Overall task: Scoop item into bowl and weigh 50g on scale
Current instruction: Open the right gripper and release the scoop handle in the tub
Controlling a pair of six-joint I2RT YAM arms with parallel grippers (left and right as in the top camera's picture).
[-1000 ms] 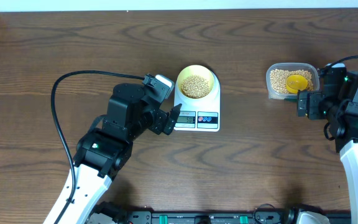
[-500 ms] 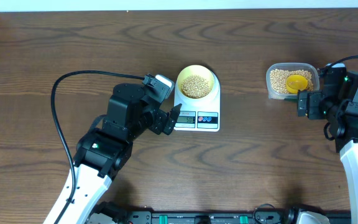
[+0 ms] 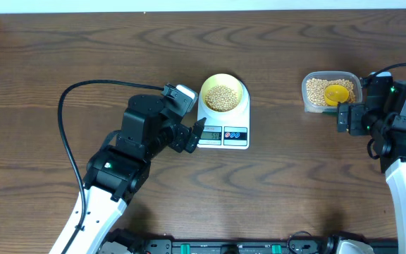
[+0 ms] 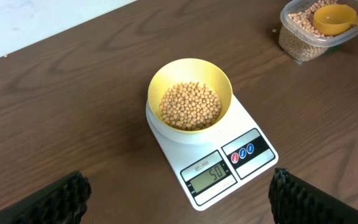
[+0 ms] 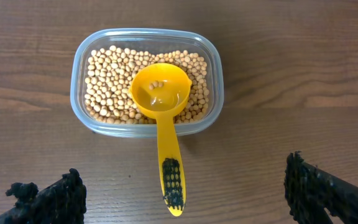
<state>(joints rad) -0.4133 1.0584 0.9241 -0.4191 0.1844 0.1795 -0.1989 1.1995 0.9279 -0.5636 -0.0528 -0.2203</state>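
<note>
Standing released, the left pincer (image 3: 195, 135) has its two fingers spread wide and grasps nothing. It sits just beside the front left corner of the scale (image 4: 166, 142), well above the tabletop (image 3: 294, 190). In the left wrist view the black fingers (image 4: 61, 196) frame the scale from either side without touching it.

The scale lies flat near the middle of the tabletop. Its screen (image 4: 209, 175) reads 50, and three round buttons (image 4: 244, 151) sit just beside the screen. The bowl (image 4: 219, 76) stands upright on the rear part of the scale platform. It holds a level heap of beans (image 4: 190, 106) that fills roughly the lower half of it.

The right pincer (image 3: 342, 118) is likewise released, fingers wide apart and empty. It is positioned just in front of the clear tub (image 5: 78, 68), well apart from the scale.

The tub rests on the tabletop at the right and contains more of the same beans. A yellow scoop (image 5: 160, 93) lies in it, cup on the beans and handle projecting over the near rim toward the right pincer. A few beans lie in the scoop cup. The handle end lies between the right fingers in the wrist view, touching neither.
</note>
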